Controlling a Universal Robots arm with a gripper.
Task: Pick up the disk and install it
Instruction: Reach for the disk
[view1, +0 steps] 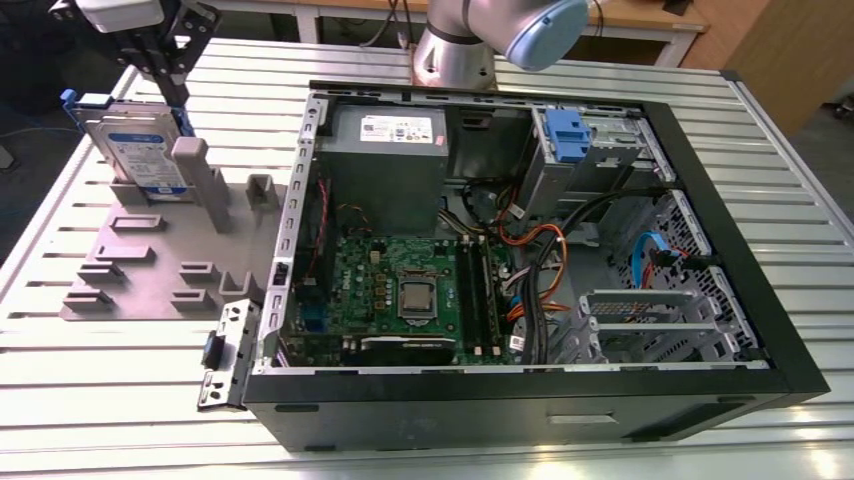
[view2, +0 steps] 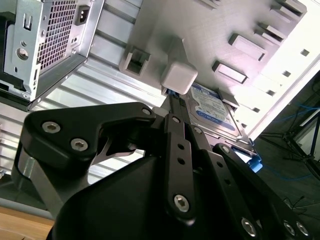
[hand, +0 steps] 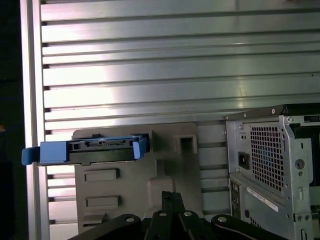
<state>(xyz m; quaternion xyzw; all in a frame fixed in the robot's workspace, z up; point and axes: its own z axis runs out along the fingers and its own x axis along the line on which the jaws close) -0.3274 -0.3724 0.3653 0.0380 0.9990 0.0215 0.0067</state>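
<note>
blue-framed silver disk (view1: 135, 152), grey stand (view1: 150, 272)

One silver-metal hard disk (view1: 134, 150), with a white-and-blue label and a blue plastic carrier frame, stands at ten o'clock in the exterior view, on one flat grey plastic fixture plate (view1: 147, 285) that carries one tall grey post (view1: 191, 165). There is one open black metal computer case (view1: 534, 405); in it are one grey metal box with a white sticker (view1: 387, 150) at twelve o'clock, one green circuit board (view1: 387, 285) at six o'clock and one bare blue plastic bracket (view1: 566, 135) at one o'clock. There is also one grey-and-blue robot arm (view1: 494, 40), one black gripper (view1: 167, 95) and one slatted silver-metal table (view1: 107, 400).
</note>
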